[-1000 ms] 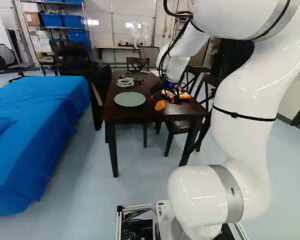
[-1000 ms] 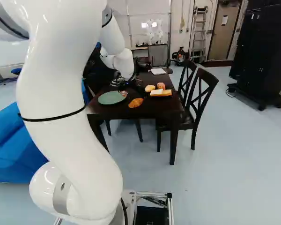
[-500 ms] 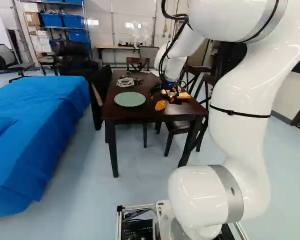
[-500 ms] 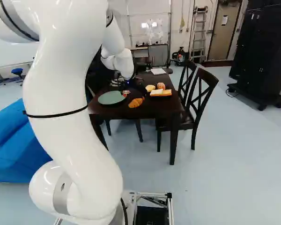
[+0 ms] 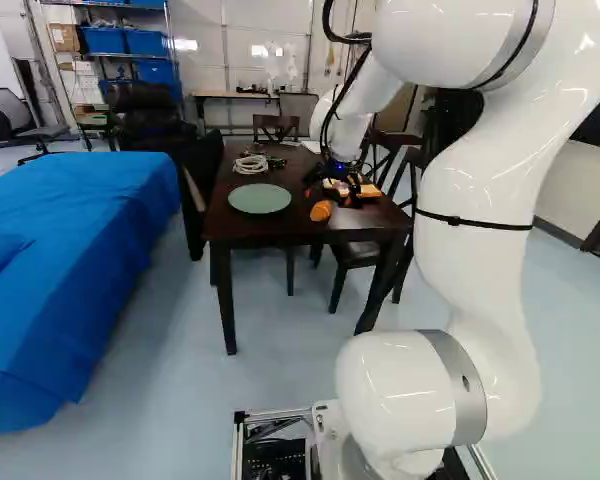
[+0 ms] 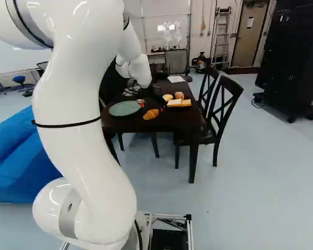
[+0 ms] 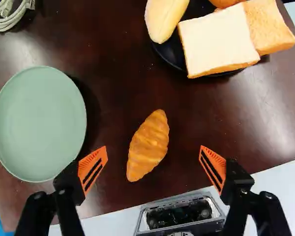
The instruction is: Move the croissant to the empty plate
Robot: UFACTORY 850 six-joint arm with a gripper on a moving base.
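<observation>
In the left base view my gripper [image 5: 334, 182] hangs above the dark table, just beyond the croissant [image 5: 321, 211]. The wrist view shows the gripper [image 7: 153, 160] open, its two orange-padded fingers wide apart. Between and slightly ahead of them the golden-brown croissant [image 7: 148, 146] lies on the bare tabletop, touched by neither finger. Beside it is the round pale green plate [image 7: 39, 123] with nothing on it, near one of the fingers. The same plate [image 6: 124, 108] stands left of the croissant in the right base view.
A black plate [image 7: 171, 55] holding bread slices [image 7: 220, 42] and a roll [image 7: 163, 19] sits ahead of the gripper. Coiled cable [image 7: 7, 17] lies beyond the green plate. Chairs [image 6: 223, 107] flank the table [image 5: 242, 232]; a blue-covered surface [image 5: 70, 270] stands to its left.
The arm has swung a little, leftward in the left base view and rightward in the right base view. Croissant, plate and base stay where they were.
</observation>
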